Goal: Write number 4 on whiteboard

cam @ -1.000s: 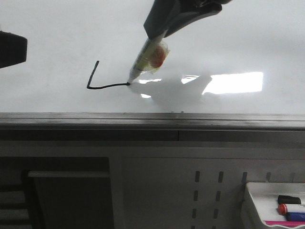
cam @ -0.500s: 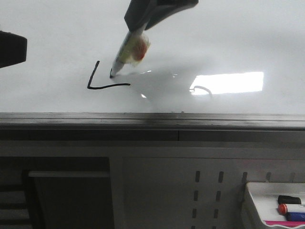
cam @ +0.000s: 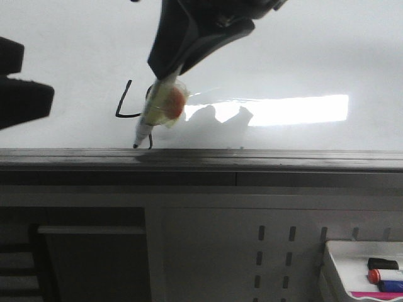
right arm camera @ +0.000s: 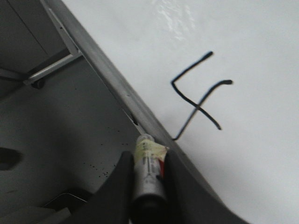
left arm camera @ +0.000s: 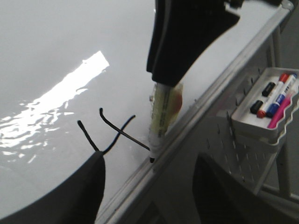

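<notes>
On the whiteboard [cam: 302, 56], right gripper [cam: 165, 80] clamping marker [cam: 154, 113] has now added the number 4 [right arm camera: 198, 95] stem

1. The whiteboard [cam: 302, 50] serves as the worktop and fills the upper half of the front view, glossy white, with a bright rectangular glare at right of centre.
2. A grey metal ledge [cam: 283, 157] runs along its bottom edge.
3. The number 4 [right arm camera: 198, 95], thin and black, is drawn on it, left of centre and just above the ledge.
</notes>
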Controlling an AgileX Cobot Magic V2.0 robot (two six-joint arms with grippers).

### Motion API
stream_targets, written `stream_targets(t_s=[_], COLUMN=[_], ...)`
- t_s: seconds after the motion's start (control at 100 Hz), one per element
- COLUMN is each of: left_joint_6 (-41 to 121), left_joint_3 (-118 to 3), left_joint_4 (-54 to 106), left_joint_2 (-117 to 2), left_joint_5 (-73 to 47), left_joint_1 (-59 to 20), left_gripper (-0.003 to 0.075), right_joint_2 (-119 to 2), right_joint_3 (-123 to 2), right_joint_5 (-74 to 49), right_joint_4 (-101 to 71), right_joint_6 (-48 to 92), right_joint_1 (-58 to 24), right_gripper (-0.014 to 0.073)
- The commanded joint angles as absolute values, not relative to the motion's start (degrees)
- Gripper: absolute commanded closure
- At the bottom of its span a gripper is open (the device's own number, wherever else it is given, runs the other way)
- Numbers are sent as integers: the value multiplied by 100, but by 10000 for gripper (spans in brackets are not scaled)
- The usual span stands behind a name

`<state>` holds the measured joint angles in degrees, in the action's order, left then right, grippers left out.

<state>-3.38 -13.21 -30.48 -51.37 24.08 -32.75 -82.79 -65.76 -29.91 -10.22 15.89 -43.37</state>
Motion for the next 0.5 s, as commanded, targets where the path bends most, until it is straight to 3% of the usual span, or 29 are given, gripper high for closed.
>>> stream_targets(t_s=[0.0, 0.17, 0.39, 0.49], left_joint_6=[-366, -366, -366, -366], left_joint_3=[-1501, -1511, -1511, -1511], left_joint_4=[-3080, -2987, -2800, -2798], left_joint_2=[-5409, -5952, -6295, -6306], left_joint_5=[2939, 3706, 3818, 3970], left_joint_1=[-3297, -3297, -3297, -3297], left_gripper=[331, 331, 334, 414], right_joint_2=[-7927, -7888, -7888, -7888], right_joint_3=[-6755, -6825, -7021, -7021], right_joint_5=[-2715, -2873, -2923, -2971], right_joint_4=[-1069, -1072, -1136, -1240], right_joint_6=[1656, 1656, 1656, 1656], right_joint_1=[-4601, -4955, -5121, -5121], right_gripper=[658, 658, 658, 658])
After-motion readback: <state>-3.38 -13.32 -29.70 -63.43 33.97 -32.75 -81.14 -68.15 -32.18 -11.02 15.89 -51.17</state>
